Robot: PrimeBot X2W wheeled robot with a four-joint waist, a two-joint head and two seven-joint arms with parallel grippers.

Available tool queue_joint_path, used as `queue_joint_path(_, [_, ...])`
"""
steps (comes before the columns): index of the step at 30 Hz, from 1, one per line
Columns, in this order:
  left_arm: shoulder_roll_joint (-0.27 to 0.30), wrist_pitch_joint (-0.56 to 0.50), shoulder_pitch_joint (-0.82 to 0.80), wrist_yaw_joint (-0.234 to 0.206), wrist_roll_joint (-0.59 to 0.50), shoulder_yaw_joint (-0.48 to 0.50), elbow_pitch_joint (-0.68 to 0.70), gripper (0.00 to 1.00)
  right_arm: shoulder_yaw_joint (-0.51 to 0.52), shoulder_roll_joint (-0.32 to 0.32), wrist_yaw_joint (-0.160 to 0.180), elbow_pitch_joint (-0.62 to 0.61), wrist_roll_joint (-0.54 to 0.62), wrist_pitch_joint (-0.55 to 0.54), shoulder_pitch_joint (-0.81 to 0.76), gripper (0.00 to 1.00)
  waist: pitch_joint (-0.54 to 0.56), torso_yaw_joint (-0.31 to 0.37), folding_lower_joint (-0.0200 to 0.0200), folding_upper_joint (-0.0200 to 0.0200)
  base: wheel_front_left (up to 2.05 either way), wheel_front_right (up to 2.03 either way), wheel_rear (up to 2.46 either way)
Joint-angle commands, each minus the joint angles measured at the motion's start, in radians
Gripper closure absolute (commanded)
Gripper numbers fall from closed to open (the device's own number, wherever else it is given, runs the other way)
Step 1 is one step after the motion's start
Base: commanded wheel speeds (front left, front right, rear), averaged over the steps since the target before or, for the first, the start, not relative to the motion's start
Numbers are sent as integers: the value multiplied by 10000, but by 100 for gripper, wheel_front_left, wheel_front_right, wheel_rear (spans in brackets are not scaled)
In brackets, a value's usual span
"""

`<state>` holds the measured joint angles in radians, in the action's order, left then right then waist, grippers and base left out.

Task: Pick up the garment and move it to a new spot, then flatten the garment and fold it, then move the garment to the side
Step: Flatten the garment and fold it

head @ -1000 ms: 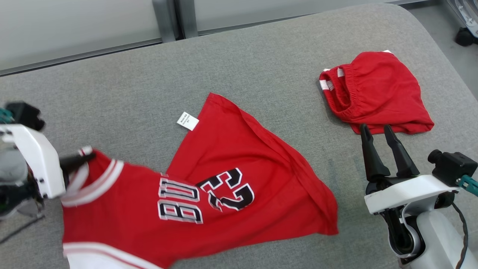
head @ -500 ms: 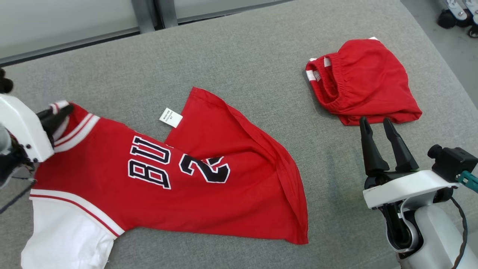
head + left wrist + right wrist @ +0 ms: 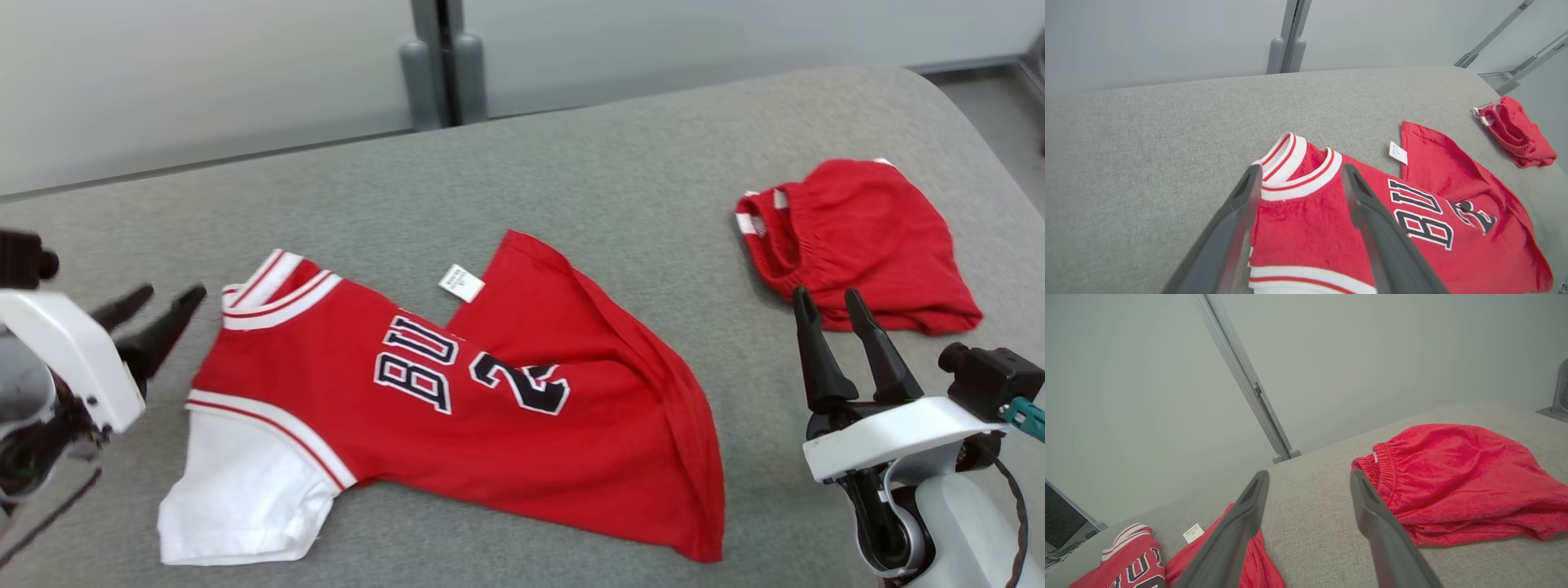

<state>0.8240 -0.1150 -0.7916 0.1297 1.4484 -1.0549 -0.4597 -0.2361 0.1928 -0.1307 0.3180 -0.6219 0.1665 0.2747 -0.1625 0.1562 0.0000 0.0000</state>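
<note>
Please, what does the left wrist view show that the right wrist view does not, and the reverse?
Left wrist view: the open left gripper with the collar seen between its fingers, the white sleeve band, and slanted rails at the upper right.
Right wrist view: the open right gripper above bare surface, and a dark screen at the lower left.
Both: the jersey, its label, the shorts, the grey surface and the wall post.
</note>
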Motion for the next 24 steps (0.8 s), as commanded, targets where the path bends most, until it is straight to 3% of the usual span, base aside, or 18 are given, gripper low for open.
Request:
queue_joint_path(1, [127, -15, 368, 13, 169, -73, 108, 0, 14, 83, 0, -38, 8, -58, -111, 0, 417, -533, 0, 0, 0, 0, 0])
queue_joint_path(11, [593, -2455, 1448, 13, 1683, -688, 934, 0, -4, 46, 0, -286, 134, -425, -200, 0, 459, -1142, 0, 0, 0, 0, 0])
queue_joint_path(19, [203, -4138, 903, -246, 2396, -846, 329, 0, -116, -15, 0, -344, 162, -584, -39, 0, 168, -940, 0, 0, 0, 0, 0])
queue_joint_path(24, [111, -5062, 680, -183, 2762, -882, -19, 0, -53, -41, 0, -330, 162, -576, 54, 0, -4, -599, 0, 0, 0, 0, 0])
